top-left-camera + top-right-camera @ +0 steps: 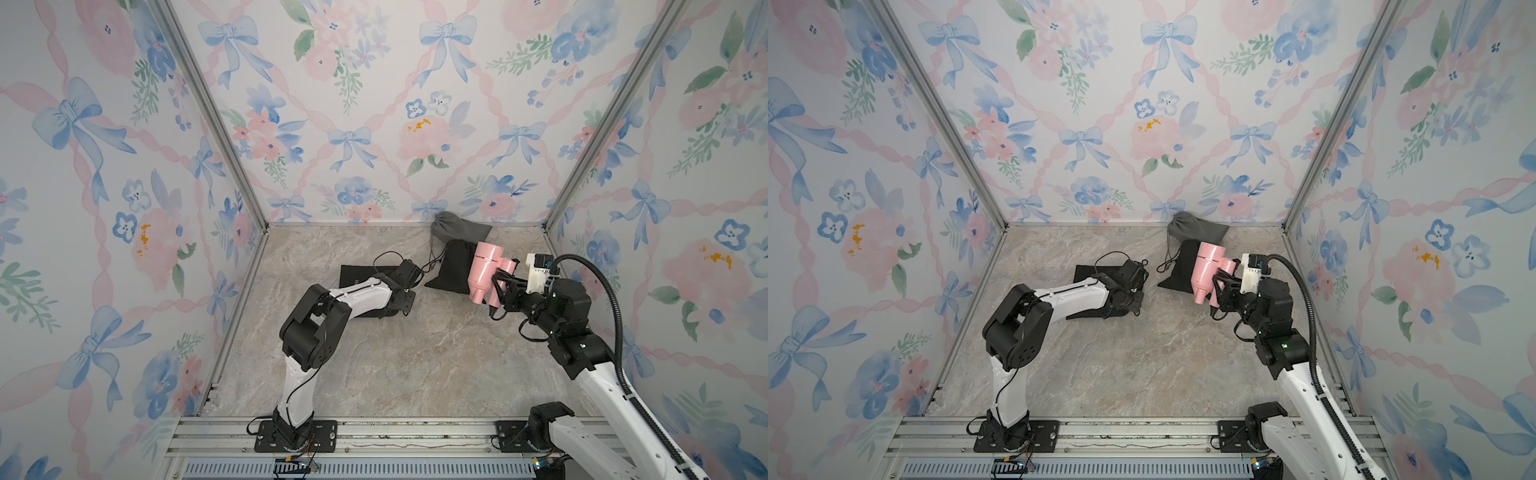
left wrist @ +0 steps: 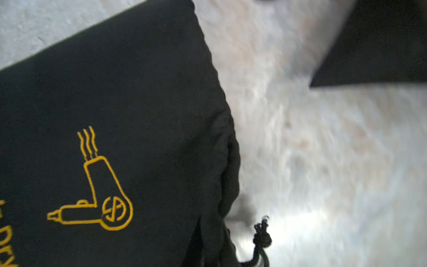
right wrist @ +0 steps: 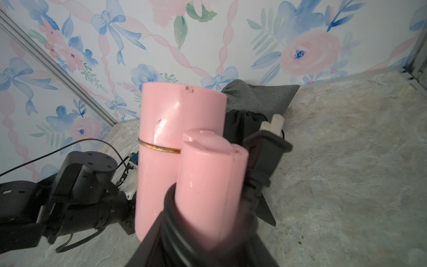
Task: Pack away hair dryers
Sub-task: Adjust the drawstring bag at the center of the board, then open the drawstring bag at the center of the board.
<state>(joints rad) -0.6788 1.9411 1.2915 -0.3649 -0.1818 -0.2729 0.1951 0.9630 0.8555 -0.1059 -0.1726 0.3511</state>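
Observation:
A pink hair dryer (image 1: 482,270) (image 1: 1204,266) hangs above the floor at the right. My right gripper (image 1: 500,286) (image 1: 1219,286) is shut on its handle (image 3: 208,180) and the black cord wound round it. The plug (image 3: 265,145) sticks up beside the handle. My left gripper (image 1: 400,307) (image 1: 1125,305) is down on the mouth end of a flat black pouch (image 1: 353,274) (image 2: 115,104) with a gold dryer print. The fabric bunches up between its jaws, whose fingers are lost against the black cloth. The pouch's knotted drawstring (image 2: 262,235) lies loose beside it.
A second black pouch (image 1: 451,270) (image 3: 242,122) lies just behind the pink dryer. A grey pouch (image 1: 461,228) (image 3: 261,97) rests against the back wall. Flowered walls close in the marble floor (image 1: 395,365) on three sides. A metal rail (image 1: 415,436) runs along the front.

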